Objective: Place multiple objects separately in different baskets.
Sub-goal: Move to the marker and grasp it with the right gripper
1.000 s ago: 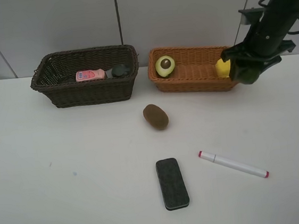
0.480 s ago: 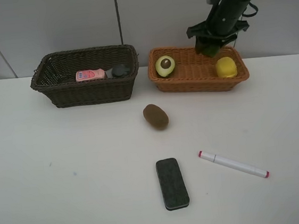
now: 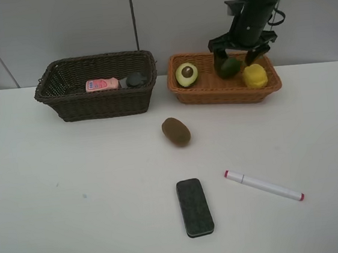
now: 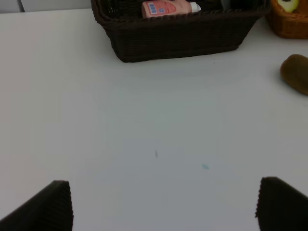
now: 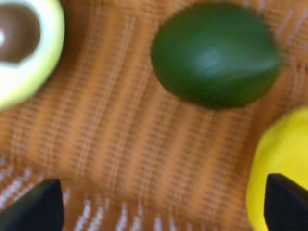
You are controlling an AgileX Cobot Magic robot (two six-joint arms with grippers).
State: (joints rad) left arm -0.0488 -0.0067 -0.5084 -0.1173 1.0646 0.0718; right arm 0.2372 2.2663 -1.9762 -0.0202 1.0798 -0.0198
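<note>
The round green fruit point(image 3: 228, 67) lies in the orange-tan basket point(image 3: 214, 94) between the halved avocado point(image 3: 186, 74) and the yellow lemon point(image 3: 254, 76). My right gripper point(image 3: 237, 48) hangs open just above the green fruit point(image 5: 216, 53), not touching it; the avocado point(image 5: 24, 43) and lemon point(image 5: 284, 168) show to either side. The pink bottle point(image 3: 102, 84) and dark green bottle point(image 3: 134, 80) lie in the dark brown basket point(image 3: 97, 107). The brown kiwi point(image 3: 176, 131), black eraser point(image 3: 195, 207) and red-capped marker point(image 3: 263, 185) lie on the table. My left gripper point(image 4: 168, 207) is open and empty over bare table.
The white table point(image 3: 73, 191) ends at a wall close behind both baskets. In the left wrist view the dark basket point(image 4: 178, 36) with the pink bottle point(image 4: 168, 8) is ahead and the kiwi point(image 4: 296, 72) is at the edge.
My right arm swung from the right end of the orange basket to over its back middle. The green fruit now lies in that basket below the open fingers.
</note>
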